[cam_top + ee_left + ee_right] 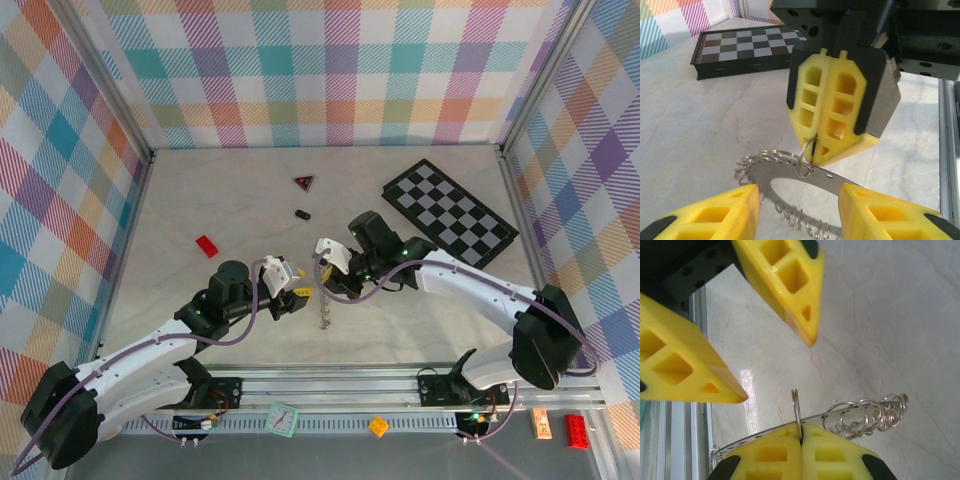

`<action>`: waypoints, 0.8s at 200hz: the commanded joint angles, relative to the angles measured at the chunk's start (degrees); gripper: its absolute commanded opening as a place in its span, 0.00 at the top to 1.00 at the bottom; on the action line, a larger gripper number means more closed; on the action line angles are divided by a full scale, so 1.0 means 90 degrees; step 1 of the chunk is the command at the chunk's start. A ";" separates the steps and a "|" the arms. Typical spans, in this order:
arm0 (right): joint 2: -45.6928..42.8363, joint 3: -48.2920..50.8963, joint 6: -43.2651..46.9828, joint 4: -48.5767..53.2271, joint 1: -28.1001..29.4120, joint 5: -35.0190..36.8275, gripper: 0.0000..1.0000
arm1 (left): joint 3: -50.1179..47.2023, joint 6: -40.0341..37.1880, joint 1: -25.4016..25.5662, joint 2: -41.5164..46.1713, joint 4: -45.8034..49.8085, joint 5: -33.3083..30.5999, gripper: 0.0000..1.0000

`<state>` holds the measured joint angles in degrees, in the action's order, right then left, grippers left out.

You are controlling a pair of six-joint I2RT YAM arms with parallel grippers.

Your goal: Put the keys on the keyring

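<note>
The keyring (840,182) (322,312) is a thin flat grey metal loop with small holes along it. It hangs above the table between my two grippers. The keys (770,157) are tiny silvery wire-like pieces bunched in a fringe along its rim (860,415). My right gripper (801,434) is shut on one key (796,407), which passes through a hole in the keyring band (765,432). In the left wrist view, the right gripper (815,157) pinches that key from above. My left gripper (799,190) is open, the band beyond its yellow fingertips and touching nothing.
A black-and-white chequered board (450,212) lies at the back right. A dark red triangle (304,182) and a small black oval piece (302,214) sit behind the grippers. There is a red brick (207,246) to the left, and a metal rail (330,385) along the near edge.
</note>
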<state>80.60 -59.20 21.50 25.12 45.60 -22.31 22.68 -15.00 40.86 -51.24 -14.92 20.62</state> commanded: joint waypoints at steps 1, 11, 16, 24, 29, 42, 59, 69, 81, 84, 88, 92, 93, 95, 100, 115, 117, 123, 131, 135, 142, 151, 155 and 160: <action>0.0140 -0.0376 -0.0028 0.0943 0.0103 0.0210 1.00 | 0.0042 0.0031 0.0069 0.0097 -0.0003 -0.0022 0.56; 0.0163 -0.0450 0.0008 0.1037 0.0135 0.0244 1.00 | 0.0108 -0.0076 0.0069 0.0055 0.0047 0.0043 0.57; 0.0175 -0.0486 0.0028 0.1070 0.0147 0.0256 1.00 | 0.0145 -0.0137 0.0064 0.0006 0.0095 0.0099 0.58; 0.0166 -0.0530 0.0069 0.1094 0.0178 0.0248 1.00 | 0.0237 -0.0253 0.0069 -0.0076 0.0214 0.0194 0.60; 0.0166 -0.0549 0.0095 0.1106 0.0200 0.0243 1.00 | 0.0300 -0.0314 0.0074 -0.0144 0.0284 0.0255 0.61; 0.0156 -0.0589 0.0159 0.1114 0.0252 0.0233 1.00 | 0.0423 -0.0473 0.0064 -0.0319 0.0411 0.0453 0.65; 0.0175 -0.0629 0.0228 0.1124 0.0308 0.0204 1.00 | 0.0461 -0.0591 0.0068 -0.0489 0.0298 0.0594 0.66; 0.0176 -0.0639 0.0247 0.1134 0.0323 0.0198 1.00 | 0.0423 -0.0582 0.0062 -0.0571 0.0102 0.0614 0.67; 0.0166 -0.0626 0.0267 0.1125 0.0333 0.0188 1.00 | 0.0382 -0.0544 0.0052 -0.0666 -0.0118 0.0670 0.67; 0.0159 -0.0620 0.0268 0.1121 0.0338 0.0184 1.00 | 0.0365 -0.0520 0.0050 -0.0686 -0.0178 0.0697 0.67; 0.0150 -0.0611 0.0276 0.1115 0.0334 0.0183 1.00 | 0.0347 -0.0490 0.0028 -0.0710 -0.0257 0.0743 0.67; 0.0139 -0.0596 0.0291 0.1098 0.0333 0.0188 1.00 | 0.0334 -0.0457 0.0016 -0.0742 -0.0325 0.0798 0.67; 0.0138 -0.0593 0.0294 0.1097 0.0333 0.0186 1.00 | 0.0328 -0.0449 0.0013 -0.0752 -0.0344 0.0811 0.67; 0.0137 -0.0591 0.0301 0.1095 0.0333 0.0184 1.00 | 0.0324 -0.0432 0.0004 -0.0761 -0.0376 0.0840 0.68; 0.0127 -0.0572 0.0315 0.1078 0.0333 0.0190 1.00 | 0.0308 -0.0400 -0.0012 -0.0803 -0.0432 0.0909 0.69; 0.0099 -0.0532 0.0369 0.1039 0.0333 0.0131 1.00 | 0.0303 -0.0374 -0.0086 -0.0930 -0.0517 0.1118 0.72; 0.0098 -0.0529 0.0379 0.1032 0.0333 0.0122 1.00 | 0.0303 -0.0369 -0.0087 -0.0950 -0.0532 0.1151 0.72; 0.0088 -0.0513 0.0399 0.1010 0.0333 0.0092 1.00 | 0.0303 -0.0356 -0.0113 -0.0999 -0.0570 0.1259 0.73; 0.0088 -0.0502 0.0424 0.0983 0.0333 0.0062 1.00 | 0.0303 -0.0328 -0.0144 -0.1061 -0.0639 0.1384 0.75; 0.0088 -0.0502 0.0434 0.0978 0.0333 0.0057 1.00 | 0.0313 -0.0316 -0.0159 -0.1088 -0.0671 0.1445 0.76; 0.0080 -0.0511 0.0444 0.0954 0.0340 0.0056 1.00 | 0.0328 -0.0308 -0.0174 -0.1132 -0.0694 0.1548 0.78; 0.0092 -0.0507 0.0462 0.0944 0.0342 0.0056 1.00 | 0.0342 -0.0306 -0.0193 -0.1186 -0.0696 0.1643 0.81; 0.0097 -0.0512 0.0458 0.0939 0.0338 0.0056 1.00 | 0.0351 -0.0314 -0.0203 -0.1204 -0.0696 0.1682 0.82; 0.0100 -0.0522 0.0460 0.0938 0.0343 0.0056 1.00 | 0.0354 -0.0315 -0.0213 -0.1227 -0.0701 0.1732 0.84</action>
<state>81.95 -62.81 23.83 34.52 48.36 -19.97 25.28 -17.93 39.97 -61.47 -18.37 31.05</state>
